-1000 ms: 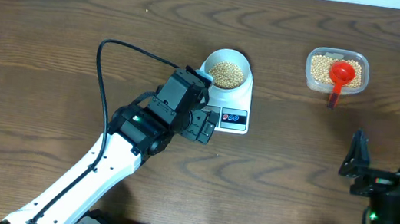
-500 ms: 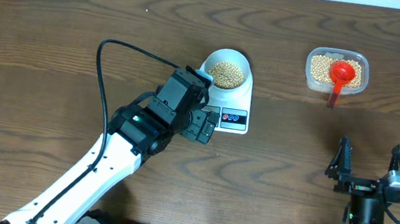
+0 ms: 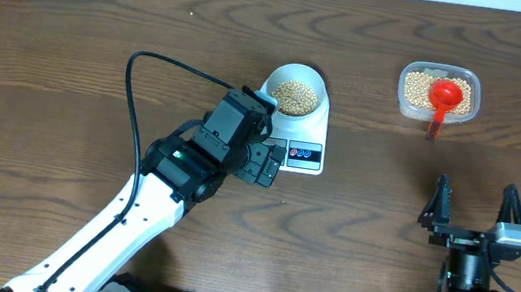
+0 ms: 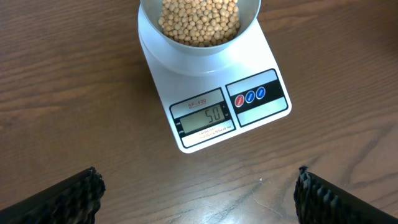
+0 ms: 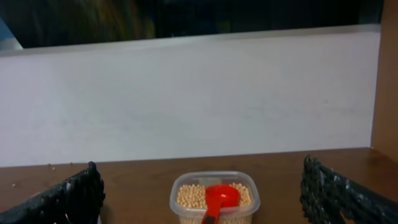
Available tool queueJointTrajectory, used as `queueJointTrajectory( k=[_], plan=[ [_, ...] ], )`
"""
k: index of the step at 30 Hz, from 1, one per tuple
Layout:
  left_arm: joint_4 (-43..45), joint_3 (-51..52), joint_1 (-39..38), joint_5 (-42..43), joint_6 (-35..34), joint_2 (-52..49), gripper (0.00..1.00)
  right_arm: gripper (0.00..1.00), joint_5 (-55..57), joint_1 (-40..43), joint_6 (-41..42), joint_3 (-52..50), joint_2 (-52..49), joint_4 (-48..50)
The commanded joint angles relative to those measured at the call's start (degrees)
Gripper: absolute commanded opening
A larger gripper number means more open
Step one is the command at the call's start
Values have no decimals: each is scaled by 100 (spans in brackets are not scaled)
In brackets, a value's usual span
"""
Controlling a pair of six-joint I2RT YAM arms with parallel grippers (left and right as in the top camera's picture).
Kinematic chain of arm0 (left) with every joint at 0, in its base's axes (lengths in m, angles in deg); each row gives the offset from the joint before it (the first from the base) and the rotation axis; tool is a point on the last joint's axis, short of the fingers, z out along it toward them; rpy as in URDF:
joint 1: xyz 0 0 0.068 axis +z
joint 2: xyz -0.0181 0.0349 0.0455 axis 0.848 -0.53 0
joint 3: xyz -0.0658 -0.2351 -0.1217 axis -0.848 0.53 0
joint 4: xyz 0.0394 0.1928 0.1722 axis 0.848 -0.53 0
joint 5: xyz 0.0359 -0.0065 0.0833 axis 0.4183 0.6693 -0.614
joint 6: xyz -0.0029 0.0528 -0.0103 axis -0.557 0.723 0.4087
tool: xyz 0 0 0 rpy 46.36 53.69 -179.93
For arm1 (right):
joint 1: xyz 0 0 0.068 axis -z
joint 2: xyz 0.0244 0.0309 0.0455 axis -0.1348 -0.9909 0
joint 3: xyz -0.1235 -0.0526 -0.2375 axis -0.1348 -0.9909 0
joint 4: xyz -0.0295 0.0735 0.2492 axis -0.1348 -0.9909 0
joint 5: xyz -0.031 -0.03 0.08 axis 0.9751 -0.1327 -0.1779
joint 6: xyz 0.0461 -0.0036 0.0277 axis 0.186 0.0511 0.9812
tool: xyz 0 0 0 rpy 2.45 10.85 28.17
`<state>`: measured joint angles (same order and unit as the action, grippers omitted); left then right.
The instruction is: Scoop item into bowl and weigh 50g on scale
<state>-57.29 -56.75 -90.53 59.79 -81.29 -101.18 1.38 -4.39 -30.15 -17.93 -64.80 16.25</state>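
The white scale stands mid-table with the pale bowl on it, and tan beans fill the bowl. In the left wrist view the scale has a display that reads 50, and the bowl holds beans. My left gripper is open and empty just in front of the scale; its fingers also show in the left wrist view. My right gripper is open and empty near the front right, well short of the tub.
A clear plastic tub of beans stands at the back right with a red scoop lying in it. The right wrist view shows the tub and scoop ahead, with a white wall behind the table's far edge.
My right arm has come down and turned to face straight ahead, its open gripper now level near the front. The left arm, scale and bowl have not moved.
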Motion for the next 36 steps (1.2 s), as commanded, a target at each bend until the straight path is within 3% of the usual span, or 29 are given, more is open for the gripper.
queueJointTrajectory(
  k=[1,7,17,36],
  plan=[
    [2,-26,-2,-15,57,2,100,99,48,-48,-50,-240,42,201],
    [2,-26,-2,-15,55,2,100,99,48,-46,-50,-282,42,-90],
    [2,-26,-2,-15,55,2,100,99,55,-46,-55,-282,42,-1526],
    [2,-26,-2,-15,57,2,100,99,133,-46,-55,-282,39,-1513]
  ],
)
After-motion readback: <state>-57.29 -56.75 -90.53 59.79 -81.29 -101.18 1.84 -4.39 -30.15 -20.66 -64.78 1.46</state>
